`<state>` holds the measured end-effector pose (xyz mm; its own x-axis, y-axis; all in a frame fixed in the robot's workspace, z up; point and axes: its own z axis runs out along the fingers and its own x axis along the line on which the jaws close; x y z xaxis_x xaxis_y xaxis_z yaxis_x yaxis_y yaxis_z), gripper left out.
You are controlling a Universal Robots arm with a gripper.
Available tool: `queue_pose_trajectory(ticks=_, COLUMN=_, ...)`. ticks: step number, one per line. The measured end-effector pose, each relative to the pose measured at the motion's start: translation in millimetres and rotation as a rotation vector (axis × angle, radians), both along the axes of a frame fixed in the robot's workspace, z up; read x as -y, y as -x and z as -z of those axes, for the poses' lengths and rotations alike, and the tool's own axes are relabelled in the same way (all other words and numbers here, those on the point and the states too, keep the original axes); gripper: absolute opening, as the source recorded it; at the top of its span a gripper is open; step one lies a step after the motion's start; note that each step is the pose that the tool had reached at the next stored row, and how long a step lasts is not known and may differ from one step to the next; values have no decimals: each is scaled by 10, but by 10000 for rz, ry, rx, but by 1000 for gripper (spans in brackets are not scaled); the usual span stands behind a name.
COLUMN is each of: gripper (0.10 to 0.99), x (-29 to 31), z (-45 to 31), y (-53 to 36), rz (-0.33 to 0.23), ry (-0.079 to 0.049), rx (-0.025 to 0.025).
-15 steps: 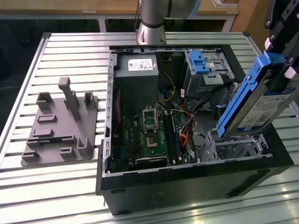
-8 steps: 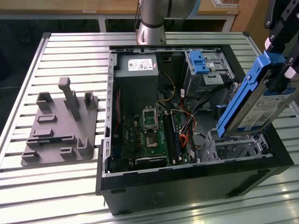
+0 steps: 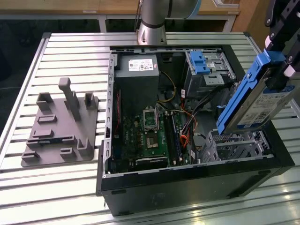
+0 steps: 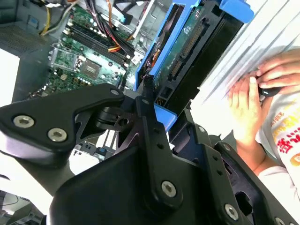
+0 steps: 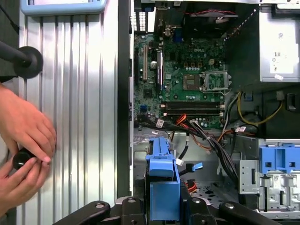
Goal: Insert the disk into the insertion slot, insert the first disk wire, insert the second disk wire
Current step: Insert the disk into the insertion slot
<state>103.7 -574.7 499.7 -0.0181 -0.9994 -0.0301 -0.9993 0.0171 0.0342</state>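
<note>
Where pincer is: pincer [image 3: 280, 77] up at ext. view's right, over case's front corner; also in both wrist views [image 4: 164, 112] [image 5: 164, 206].
Pincer state: clamped on disk, fingers [image 4: 145, 101] pressed vs. its blue frame.
Disk: disk [image 3: 262, 101] held in air, tilted steeply, label side facing ext. view; high end at pincer, low end down twd slot. Green board side w/ connector row seen in second wrist view [image 4: 183, 61]; blue frame end in first wrist view [image 5: 163, 187].
Slot: slot [image 3: 239, 145] = low perforated cage inside case, right below disk's low end. Disk mostly above it, not seated; contact at low corner: can't tell.
Wires: wires [image 3: 185, 126] [image 5: 211, 140], black/orange bundle, lie loose btwn mobo and slot, apart from disk.
Bay: taller bay [image 3: 215, 70] w/ blue latch [image 3: 199, 62] [image 5: 279, 161], behind slot in ext. view.
Mobo: mobo [image 3: 150, 136] [image 4: 79, 61] [image 5: 187, 79] flat on case floor, near middle.
PSU: PSU [image 3: 138, 70] [image 5: 279, 47] at case's far end, near arm base [image 3: 152, 21].
Case: case [image 3: 187, 183] open on its side, on slatted table [image 3: 70, 51].
Fixture: grey fixture [image 3: 61, 126] on table, ext. view's left, close beside case.
Hands: person's hands [image 5: 23, 131] [image 4: 248, 98] beside case, over table, around a small black object [image 5: 21, 159].
</note>
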Motion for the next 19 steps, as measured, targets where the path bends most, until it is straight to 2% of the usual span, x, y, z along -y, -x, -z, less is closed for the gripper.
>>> queue_pose_trajectory(ticks=3, gripper=365, x=0, z=0, y=0, rz=0, ry=-207, rx=38)
queue_pose_trajectory(ticks=4, gripper=365, x=1, z=0, y=0, rz=0, ry=-241, rx=41)
queue_pose_trajectory(ticks=14, gripper=365, x=7, z=0, y=-10, rz=1, ry=-278, rx=47)
queue_pose_trajectory(ticks=17, gripper=365, x=11, z=2, y=-12, rz=-2, ry=-297, rx=77)
queue_pose_trajectory(ticks=19, gripper=365, x=12, z=3, y=-12, rz=-1, ry=-301, rx=118)
